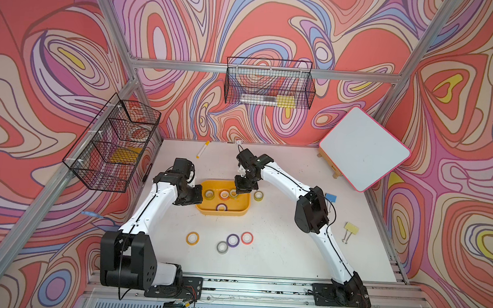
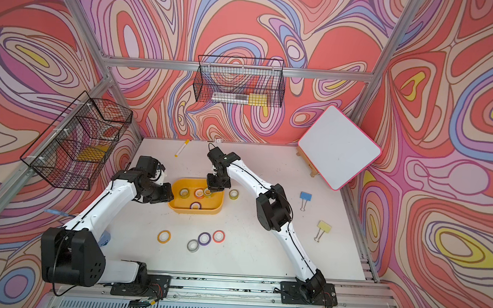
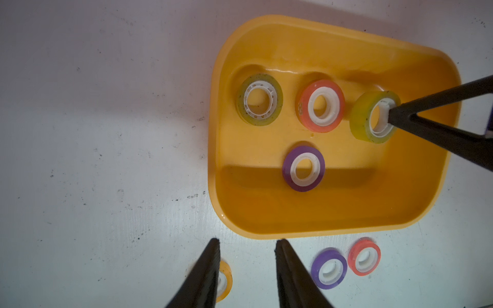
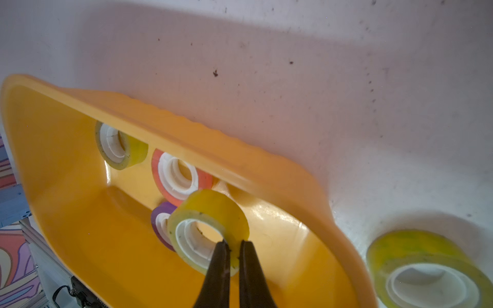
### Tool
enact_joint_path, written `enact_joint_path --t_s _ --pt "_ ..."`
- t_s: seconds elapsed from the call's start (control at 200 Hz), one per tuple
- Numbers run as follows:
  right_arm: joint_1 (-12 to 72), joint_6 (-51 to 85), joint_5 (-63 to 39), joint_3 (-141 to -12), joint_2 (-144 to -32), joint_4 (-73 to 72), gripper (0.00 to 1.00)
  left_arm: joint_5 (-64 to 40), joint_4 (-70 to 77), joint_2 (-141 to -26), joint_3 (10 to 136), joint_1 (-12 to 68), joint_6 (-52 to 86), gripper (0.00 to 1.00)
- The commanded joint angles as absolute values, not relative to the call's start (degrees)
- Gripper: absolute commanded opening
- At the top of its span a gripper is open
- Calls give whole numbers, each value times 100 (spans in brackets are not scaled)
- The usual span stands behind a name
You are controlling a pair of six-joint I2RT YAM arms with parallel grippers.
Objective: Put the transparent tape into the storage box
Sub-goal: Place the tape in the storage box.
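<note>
The yellow-orange storage box [image 1: 221,213] [image 2: 195,211] sits mid-table. My right gripper [image 4: 234,244] is shut on a transparent tape [image 4: 213,210] [image 3: 362,120], one finger in its white core and one outside. The roll hangs tilted over the box's right end [image 1: 233,192]. A second transparent tape [image 3: 277,98] lies flat in the box beside a red-orange roll [image 3: 302,106] and a purple roll [image 3: 286,168]. Another transparent tape [image 1: 258,195] [image 4: 416,250] lies on the table just right of the box. My left gripper [image 3: 248,242] is open and holds nothing, at the box's left side [image 1: 197,192].
Orange [image 1: 192,238], grey [image 1: 222,247], purple [image 1: 232,240] and red [image 1: 247,237] rolls lie in front of the box. Blue [image 1: 330,197] and yellow [image 1: 351,227] binder clips lie at right. A whiteboard [image 1: 364,148], a marker [image 1: 203,149] and wire baskets [image 1: 114,143] [image 1: 268,85] stand behind.
</note>
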State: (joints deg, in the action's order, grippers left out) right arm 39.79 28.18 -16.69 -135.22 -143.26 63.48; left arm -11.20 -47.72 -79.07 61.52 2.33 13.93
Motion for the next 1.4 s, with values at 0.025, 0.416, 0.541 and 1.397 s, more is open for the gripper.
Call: enact_joint_path --t_s 0.025,0.416,0.541,1.397 --pt "3940 2957 -1507 -13684 -14439 6345 9 -1189 -4896 -7884 6117 246 1371 40" --pt "3867 3159 -1503 -13818 -14709 6252 10 -1226 -4893 -7862 6095 245 1371 40" --pt "3848 3226 -1494 -13834 -14765 6207 10 -1251 -4887 -7893 6108 241 1369 41" --pt "3882 3209 -1214 -13744 -13788 6156 23 -1169 -4904 -7857 6109 244 1380 41"
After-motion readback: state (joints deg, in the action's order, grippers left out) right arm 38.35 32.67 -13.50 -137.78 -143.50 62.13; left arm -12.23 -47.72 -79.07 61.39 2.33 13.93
